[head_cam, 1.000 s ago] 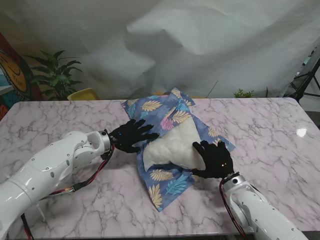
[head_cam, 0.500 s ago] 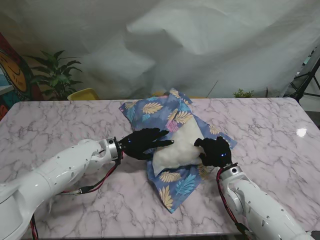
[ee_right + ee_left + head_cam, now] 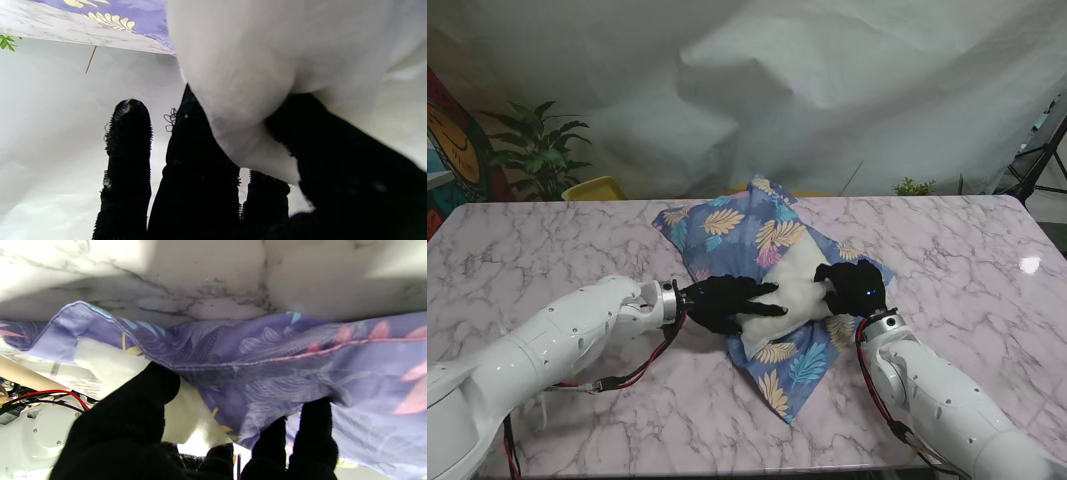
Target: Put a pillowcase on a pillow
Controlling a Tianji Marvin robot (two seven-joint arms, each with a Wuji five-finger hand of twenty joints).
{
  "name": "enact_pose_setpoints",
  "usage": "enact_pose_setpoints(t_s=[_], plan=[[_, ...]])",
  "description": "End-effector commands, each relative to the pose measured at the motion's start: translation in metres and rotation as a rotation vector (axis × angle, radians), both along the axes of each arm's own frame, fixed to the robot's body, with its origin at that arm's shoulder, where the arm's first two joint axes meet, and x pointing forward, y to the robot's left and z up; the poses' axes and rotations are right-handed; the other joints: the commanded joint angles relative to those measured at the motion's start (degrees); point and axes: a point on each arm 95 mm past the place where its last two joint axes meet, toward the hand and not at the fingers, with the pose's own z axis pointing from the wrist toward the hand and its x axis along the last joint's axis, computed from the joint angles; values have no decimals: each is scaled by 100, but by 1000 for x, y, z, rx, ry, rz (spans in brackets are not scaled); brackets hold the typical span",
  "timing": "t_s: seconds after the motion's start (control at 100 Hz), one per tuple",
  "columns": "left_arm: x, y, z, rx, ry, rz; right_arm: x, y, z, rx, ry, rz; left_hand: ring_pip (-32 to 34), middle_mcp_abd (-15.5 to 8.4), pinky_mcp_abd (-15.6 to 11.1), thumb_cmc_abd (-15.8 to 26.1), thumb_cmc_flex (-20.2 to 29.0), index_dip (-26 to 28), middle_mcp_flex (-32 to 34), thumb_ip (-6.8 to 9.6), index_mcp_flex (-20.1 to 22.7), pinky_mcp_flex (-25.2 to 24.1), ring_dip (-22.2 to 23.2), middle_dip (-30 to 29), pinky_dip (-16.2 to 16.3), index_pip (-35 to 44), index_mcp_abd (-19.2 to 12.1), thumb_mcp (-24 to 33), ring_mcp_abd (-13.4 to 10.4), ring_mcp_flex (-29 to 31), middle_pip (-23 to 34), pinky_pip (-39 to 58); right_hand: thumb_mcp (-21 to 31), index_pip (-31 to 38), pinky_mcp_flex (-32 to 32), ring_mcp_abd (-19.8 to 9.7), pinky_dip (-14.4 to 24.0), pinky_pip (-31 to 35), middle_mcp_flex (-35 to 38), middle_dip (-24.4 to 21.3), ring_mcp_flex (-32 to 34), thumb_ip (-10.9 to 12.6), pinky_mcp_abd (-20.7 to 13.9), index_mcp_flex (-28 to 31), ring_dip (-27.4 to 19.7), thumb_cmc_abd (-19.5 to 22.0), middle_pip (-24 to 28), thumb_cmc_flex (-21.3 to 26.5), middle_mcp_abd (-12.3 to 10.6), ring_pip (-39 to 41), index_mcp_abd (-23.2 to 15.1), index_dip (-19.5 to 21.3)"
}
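Observation:
The blue leaf-print pillowcase lies crumpled at the table's middle, and the white pillow shows partly out of it. My left hand lies at the pillow's left side, its fingers and thumb open across the pillow. My right hand grips the pillow's right end. In the right wrist view a pillow corner is pinched between thumb and fingers.
The marble table stretches wide to both sides. White cloth hangs behind it. A potted plant and a yellow chair back stand past the far left edge, and a tripod leg stands far right.
My left hand has moved right onto the pillow, dragging the pillowcase edge with it. The right hand has moved farther from me and left with the pillow, and less white shows.

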Motion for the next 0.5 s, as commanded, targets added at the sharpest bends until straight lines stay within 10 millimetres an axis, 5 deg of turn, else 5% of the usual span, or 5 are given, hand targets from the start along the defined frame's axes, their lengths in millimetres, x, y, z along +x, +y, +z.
enact_pose_setpoints(t_s=[0.0, 0.24, 0.31, 0.39, 0.49], plan=[[-2, 4, -8, 29, 7, -2, 2, 3, 4, 0, -13, 8, 136, -105, -281, -114, 266, -41, -273, -53, -124, 284, 164, -79, 242, -62, -362, 43, -145, 118, -74, 672, 317, 586, -34, -393, 51, 8, 243, 96, 186, 131, 17, 473, 100, 189, 231, 598, -279, 479, -669, 173], [-5, -4, -20, 52, 53, -20, 10, 6, 11, 2, -17, 41, 1106, -180, -1166, -179, 230, 241, -267, -39, -115, 750, 1006, -78, 819, 75, -297, 64, -817, 1028, -73, 2243, 299, 576, -66, -379, 31, -26, 253, 89, 175, 136, 82, 584, 60, 238, 196, 643, -317, 430, -745, 188], [-8, -8, -23, 49, 62, -31, 16, 7, 11, 6, -7, 48, 2288, -132, -1511, -210, 178, 504, -271, -48, -48, 853, 1878, -79, 953, 234, -227, 108, -1305, 1214, -73, 2675, 293, 571, -63, -377, 27, -27, 254, 89, 177, 139, 92, 604, 49, 247, 189, 663, -314, 414, -740, 196], [-10, -13, -26, 30, 51, -49, 22, 8, 11, 8, 3, 56, 3739, -118, -2345, -284, 83, 750, -272, -64, 25, 923, 2826, -79, 1267, 783, -112, 300, -2056, 1356, -74, 3531, 284, 562, -63, -381, 21, -32, 253, 87, 179, 141, 117, 617, 41, 256, 181, 670, -321, 401, -744, 206], [-13, -20, -28, 10, 29, -71, 28, 11, 10, 18, 21, 64, 4602, -229, -3093, -363, 166, 1621, -257, -189, 9, 1078, 3259, -17, 1539, 2729, 63, 351, -2637, 1566, -54, 4482, 275, 554, -81, -376, 7, -50, 250, 88, 173, 144, 171, 630, 30, 265, 175, 681, -318, 379, -747, 217]])
